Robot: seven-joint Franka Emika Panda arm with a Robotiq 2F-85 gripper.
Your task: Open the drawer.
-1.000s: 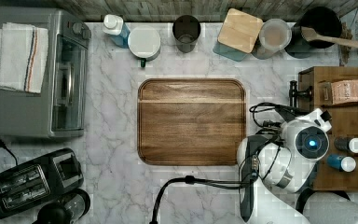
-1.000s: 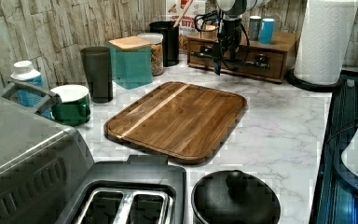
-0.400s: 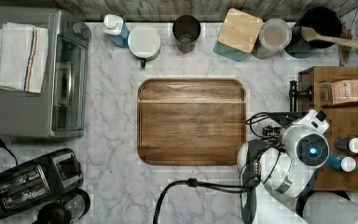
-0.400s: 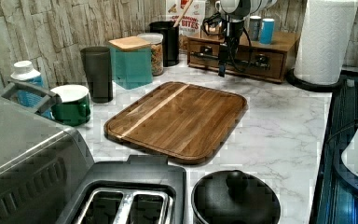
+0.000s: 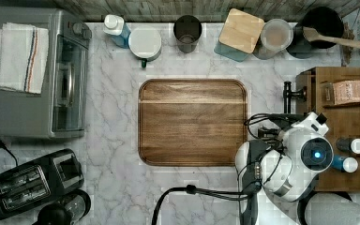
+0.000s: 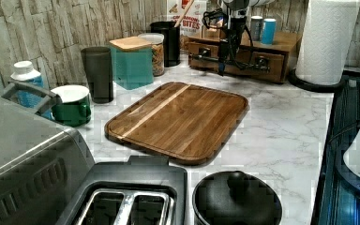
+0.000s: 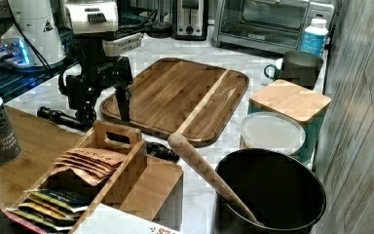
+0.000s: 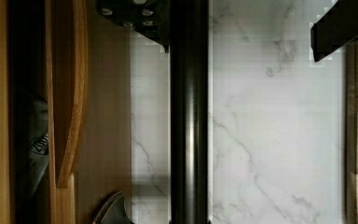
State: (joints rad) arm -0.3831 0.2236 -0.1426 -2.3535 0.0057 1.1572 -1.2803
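Observation:
The drawer [image 5: 303,101] sits in the small wooden cabinet [image 5: 351,117] at the top view's right, pulled out a little. A dark gap [image 8: 25,93] shows behind its wooden front [image 8: 107,116]. Its black bar handle [image 5: 288,93] [image 6: 248,65] [image 7: 58,116] [image 8: 189,140] runs along the front. My gripper [image 5: 280,133] [image 6: 222,65] [image 7: 104,113] [image 8: 238,45] hangs over the handle, open. One finger [image 8: 144,21] is on the drawer side of the bar and against it. The other finger [image 8: 340,28] is well off on the counter side.
A wooden cutting board [image 5: 192,122] lies beside the cabinet. A caddy of tea packets [image 7: 92,170] and bottles [image 5: 351,146] stand on the cabinet top. Canisters [image 5: 240,33] and a black pot with a spoon [image 7: 268,195] line the wall. A paper towel roll [image 6: 326,40] stands beyond the cabinet.
The arm has shifted toward the top view's bottom along the handle. The handle sits slightly further to the top view's left, with the drawer out a little more.

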